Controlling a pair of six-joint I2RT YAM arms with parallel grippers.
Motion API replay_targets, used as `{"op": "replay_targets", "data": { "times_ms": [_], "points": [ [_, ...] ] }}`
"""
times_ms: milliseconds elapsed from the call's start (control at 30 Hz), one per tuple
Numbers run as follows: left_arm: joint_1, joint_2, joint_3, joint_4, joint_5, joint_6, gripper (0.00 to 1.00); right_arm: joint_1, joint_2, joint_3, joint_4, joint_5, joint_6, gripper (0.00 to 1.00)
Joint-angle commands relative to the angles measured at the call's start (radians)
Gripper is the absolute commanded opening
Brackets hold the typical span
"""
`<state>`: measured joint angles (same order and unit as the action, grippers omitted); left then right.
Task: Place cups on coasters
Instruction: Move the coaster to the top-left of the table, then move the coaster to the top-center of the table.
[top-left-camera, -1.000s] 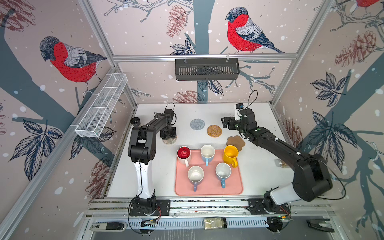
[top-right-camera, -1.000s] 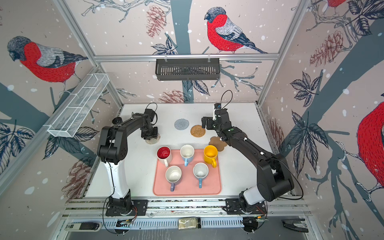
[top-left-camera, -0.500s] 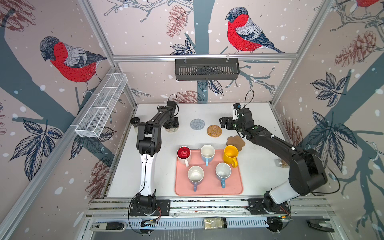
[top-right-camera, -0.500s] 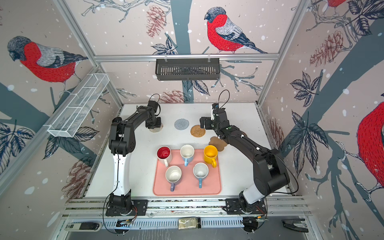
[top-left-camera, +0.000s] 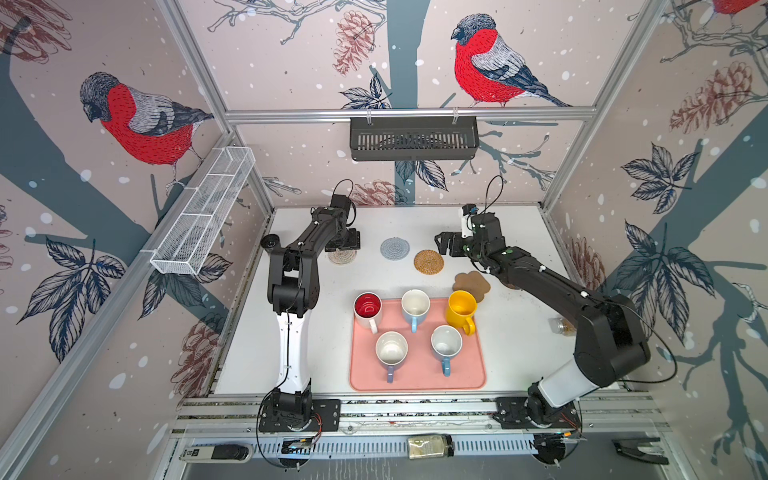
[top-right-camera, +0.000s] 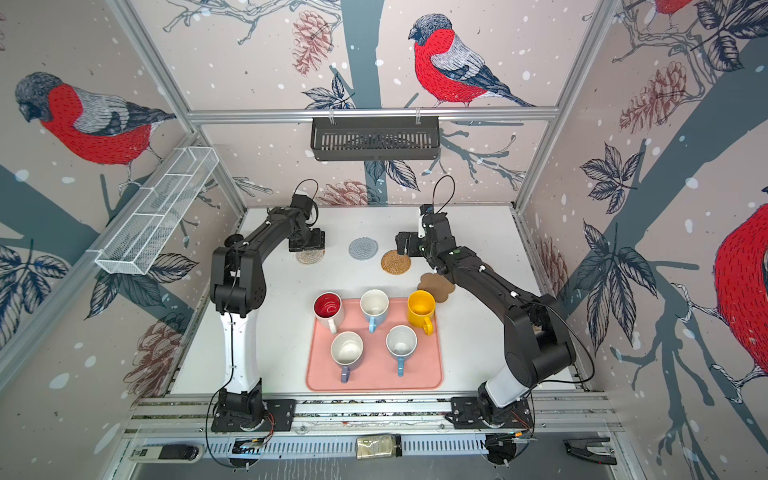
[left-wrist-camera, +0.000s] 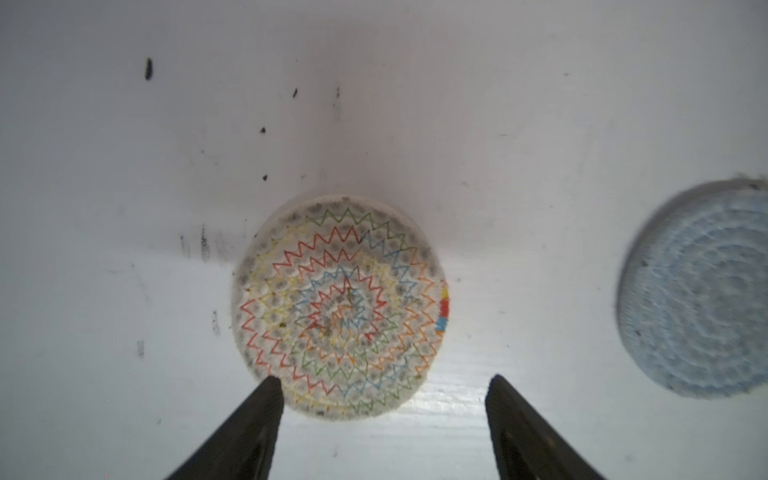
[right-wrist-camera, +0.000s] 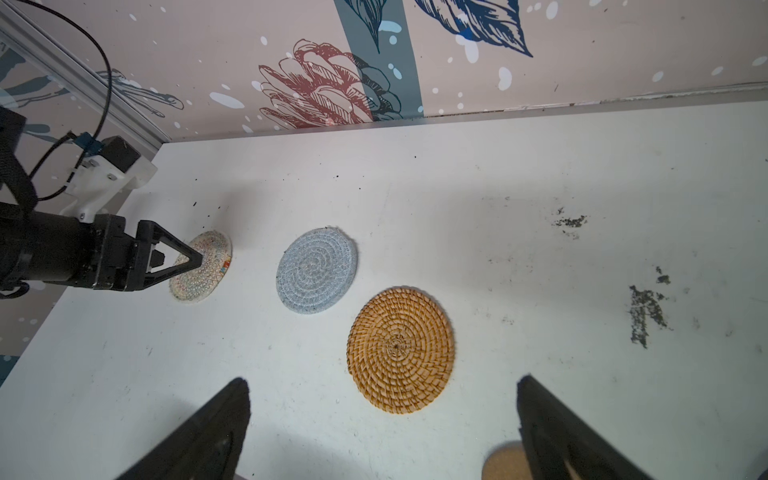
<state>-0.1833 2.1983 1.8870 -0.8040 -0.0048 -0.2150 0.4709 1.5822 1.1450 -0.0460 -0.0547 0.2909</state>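
Observation:
Five cups stand on the pink tray (top-left-camera: 417, 376): a red-inside one (top-left-camera: 368, 309), a light blue one (top-left-camera: 414, 305), a yellow one (top-left-camera: 461, 309), a lavender one (top-left-camera: 391, 351) and another light blue one (top-left-camera: 446, 345). Behind them lie the coasters: beige woven (top-left-camera: 343, 256), grey-blue (top-left-camera: 395, 248), tan rattan (top-left-camera: 429, 262) and brown cork flower (top-left-camera: 471, 283). My left gripper (left-wrist-camera: 384, 380) hangs open just over the beige coaster (left-wrist-camera: 340, 307), which lies flat. My right gripper (right-wrist-camera: 383, 380) is open and empty above the table beside the rattan coaster (right-wrist-camera: 400, 349).
A glass jar (top-left-camera: 563, 326) stands at the right table edge, partly behind my right arm. A black basket (top-left-camera: 413, 139) hangs on the back wall and a white mesh one (top-left-camera: 203, 216) on the left wall. Both arms reach over the back half of the table.
My left gripper carried the beige coaster toward the back of the table, then its jaws opened and let it go. My right arm shifted slightly and stayed open.

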Motion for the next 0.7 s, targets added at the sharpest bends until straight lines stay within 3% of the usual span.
{"op": "replay_targets", "data": {
  "times_ms": [0, 267, 500, 667],
  "points": [
    [-0.041, -0.039, 0.028, -0.036, -0.016, 0.051, 0.79, 0.003, -0.006, 0.024, -0.043, 0.010, 0.016, 1.00],
    [-0.190, 0.000, 0.208, -0.147, -0.034, 0.036, 0.58, -0.007, -0.019, 0.039, -0.108, 0.045, 0.055, 0.99],
    [-0.282, 0.103, 0.347, -0.143, 0.001, -0.018, 0.56, -0.034, -0.069, -0.035, -0.117, 0.054, 0.105, 0.99],
    [-0.295, 0.163, 0.359, -0.092, -0.003, -0.032, 0.54, -0.038, -0.110, -0.089, -0.110, 0.062, 0.122, 1.00]
  ]
}}
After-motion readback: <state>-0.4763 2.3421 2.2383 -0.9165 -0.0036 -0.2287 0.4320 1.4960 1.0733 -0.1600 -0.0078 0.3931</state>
